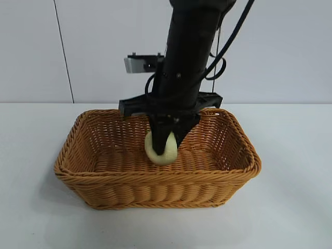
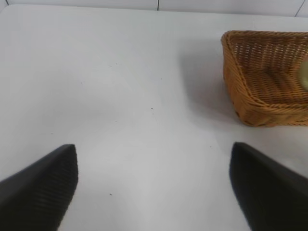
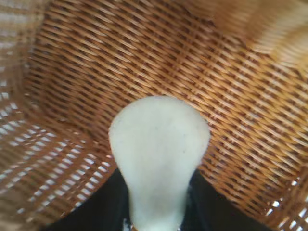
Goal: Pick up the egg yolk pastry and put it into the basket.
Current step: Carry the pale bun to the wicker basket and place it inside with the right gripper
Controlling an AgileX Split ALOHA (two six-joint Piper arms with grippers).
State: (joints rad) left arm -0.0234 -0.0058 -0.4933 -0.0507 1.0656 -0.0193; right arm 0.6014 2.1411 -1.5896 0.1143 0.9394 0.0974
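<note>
The egg yolk pastry, a pale cream-yellow lump, is pinched between the black fingers of my right gripper, which reaches down from above into the basket. In the right wrist view the pastry bulges out past the right gripper, with the woven floor of the basket close behind it. I cannot tell whether it touches the floor. My left gripper hovers wide open over bare white table, well away from the basket, with nothing between its fingers.
The orange-brown wicker basket stands alone on a white table with a pale wall behind. A small grey bracket juts out beside the right arm above the basket's back rim.
</note>
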